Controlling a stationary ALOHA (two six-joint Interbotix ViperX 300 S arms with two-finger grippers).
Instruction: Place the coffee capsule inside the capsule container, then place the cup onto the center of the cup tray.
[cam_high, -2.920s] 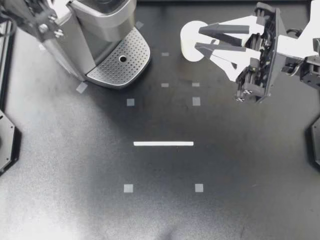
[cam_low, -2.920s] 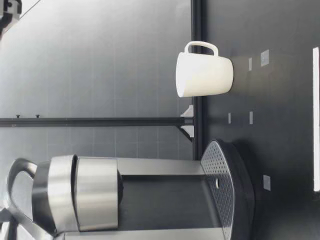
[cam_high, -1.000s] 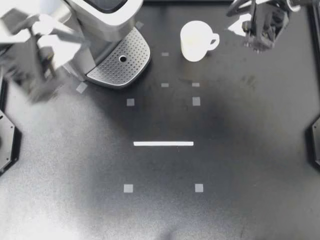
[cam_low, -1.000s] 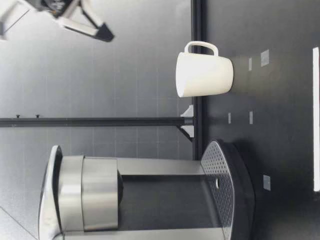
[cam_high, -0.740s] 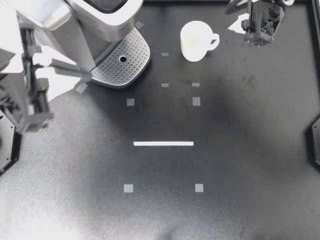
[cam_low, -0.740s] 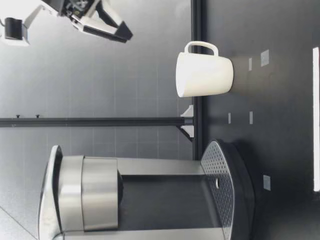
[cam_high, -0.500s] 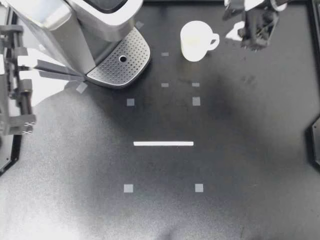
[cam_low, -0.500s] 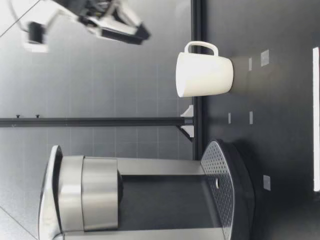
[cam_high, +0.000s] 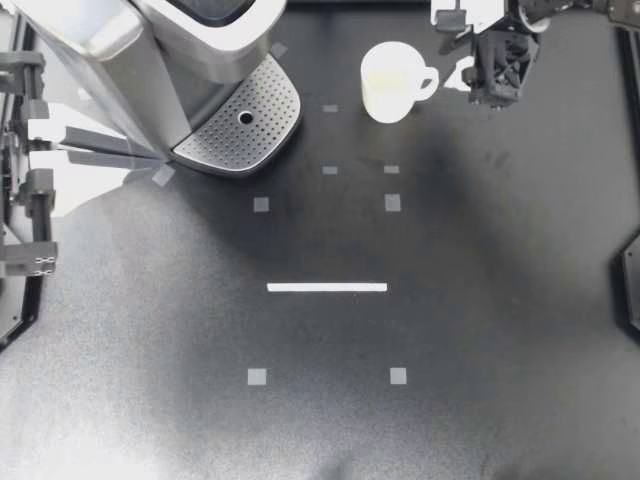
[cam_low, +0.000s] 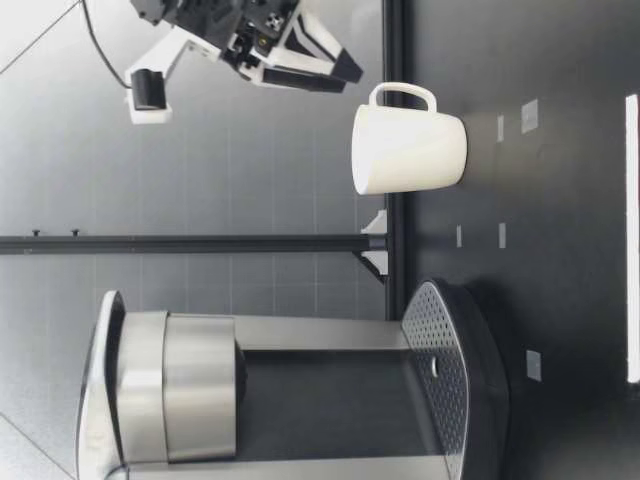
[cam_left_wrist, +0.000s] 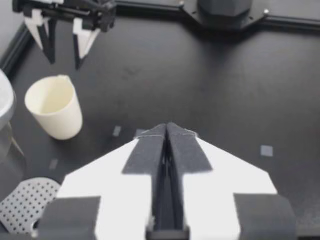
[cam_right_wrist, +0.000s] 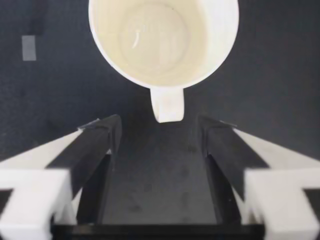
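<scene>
Cup step, I judge: my right gripper (cam_high: 492, 92), spread and empty at upper right, hangs above the handle (cam_high: 430, 80) of the cup (cam_high: 388, 84), which stands upper centre off the cup tray (cam_high: 240, 125), and must next drop and pinch it; my left gripper (cam_high: 158, 156), far left, is closed, empty.

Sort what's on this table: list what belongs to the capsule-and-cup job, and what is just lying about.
Job: cup; cup tray; coffee machine; right gripper, open, near the cup. No capsule shows.
Lying about: grey tape squares; white strip.
</scene>
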